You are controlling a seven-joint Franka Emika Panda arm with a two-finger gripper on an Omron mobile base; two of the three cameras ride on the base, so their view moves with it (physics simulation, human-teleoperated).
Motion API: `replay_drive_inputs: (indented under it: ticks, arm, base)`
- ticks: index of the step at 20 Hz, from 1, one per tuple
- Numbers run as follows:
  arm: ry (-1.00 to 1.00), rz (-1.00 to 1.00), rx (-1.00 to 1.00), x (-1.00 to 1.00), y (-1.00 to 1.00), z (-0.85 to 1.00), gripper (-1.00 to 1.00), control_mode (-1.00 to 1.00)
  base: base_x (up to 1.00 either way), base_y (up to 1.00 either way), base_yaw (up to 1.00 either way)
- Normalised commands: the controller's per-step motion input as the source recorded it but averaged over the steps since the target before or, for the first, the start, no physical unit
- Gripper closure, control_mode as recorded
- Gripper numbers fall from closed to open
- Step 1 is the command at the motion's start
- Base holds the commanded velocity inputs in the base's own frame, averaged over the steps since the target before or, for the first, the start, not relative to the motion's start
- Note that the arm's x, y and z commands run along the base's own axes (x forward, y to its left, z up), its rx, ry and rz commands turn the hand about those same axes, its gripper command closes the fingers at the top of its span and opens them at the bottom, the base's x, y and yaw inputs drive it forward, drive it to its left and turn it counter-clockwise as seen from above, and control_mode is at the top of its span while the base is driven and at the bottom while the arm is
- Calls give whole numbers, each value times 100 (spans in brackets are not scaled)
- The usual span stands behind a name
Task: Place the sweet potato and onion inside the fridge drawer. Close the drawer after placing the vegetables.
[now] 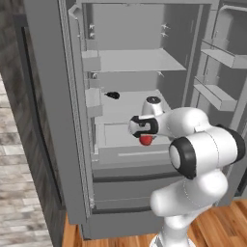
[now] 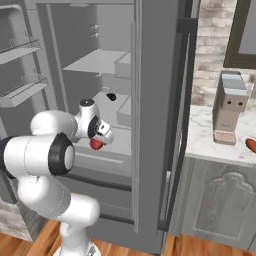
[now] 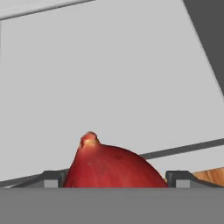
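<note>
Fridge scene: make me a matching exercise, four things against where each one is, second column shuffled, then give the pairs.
Things:
1. onion
2. sweet potato
3. black object
4. tool

Places:
A. on the counter right of the fridge
B. on a fridge shelf
C. between the fingers
D. inside the open fridge, over the drawer

Pairs: 1-C, 2-A, 3-B, 4-D

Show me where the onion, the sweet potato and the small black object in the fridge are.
onion point(image 3: 111, 166): hand view, middle of its red skin, between the fingertips.
sweet potato point(image 2: 251, 145): right base view, its orange-red body on the counter, at the picture's edge.
small black object point(image 1: 113, 95): left base view, its middle, on a fridge shelf.
</note>
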Motion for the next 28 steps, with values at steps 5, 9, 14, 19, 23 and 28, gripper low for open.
replay_drive_inputs:
  ticks: [5, 9, 14, 19, 23, 28]
  arm:
    - [0, 0, 0, -4, 17, -37, 100, -100]
    - [1, 0, 0, -8, 17, -29, 100, -100]
    - [3, 1, 0, -27, 20, -33, 100, -100]
    - [0, 6, 0, -91, 17, -65, 100, -100]
    - [-1, 3, 0, -100, 5, -39, 100, -100]
    - [10, 0, 0, 73, -26, 80, 100, -100]
  base:
    - [0, 0, 0]
    - [0, 0, 0]
    - [0, 0, 0]
    - [0, 0, 0]
    - [0, 0, 0]
    - [0, 0, 0]
